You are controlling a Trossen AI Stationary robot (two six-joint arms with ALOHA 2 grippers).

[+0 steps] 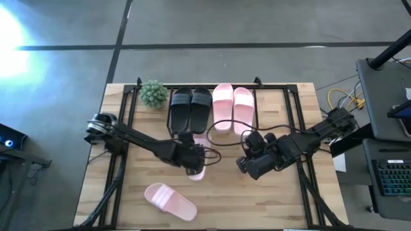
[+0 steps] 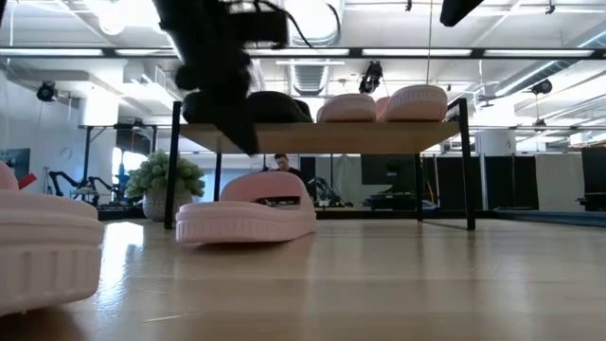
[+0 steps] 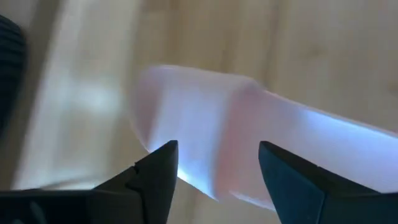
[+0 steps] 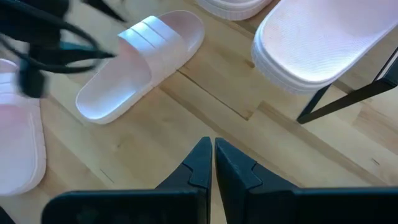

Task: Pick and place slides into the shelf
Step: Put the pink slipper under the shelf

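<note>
Shelf (image 1: 270, 87) stands at 12 o'clock on the desk (image 1: 276, 199), plank top carrying four slides in a row: two black slides (image 1: 191, 106) on its 9 o'clock half, two pink slides (image 1: 232, 106) on its 3 o'clock half. Potted plant (image 1: 153, 94) sits beside the shelf's 9 o'clock end.

Left gripper (image 3: 214, 163) hangs low over a pink slide (image 3: 249, 143) near desk centre, just in front of the shelf; fingers (image 3: 155, 171) apart, still above the slide, no contact visible. In the low view that slide (image 2: 248, 210) lies flat on the desk under the shelf's front edge.

Another pink slide (image 1: 169, 201) lies alone toward 7 o'clock, well apart from the rest.

Right gripper (image 4: 210, 163) sits at about 3 o'clock from centre, fingers pressed together, holding nothing, above bare desk.
</note>
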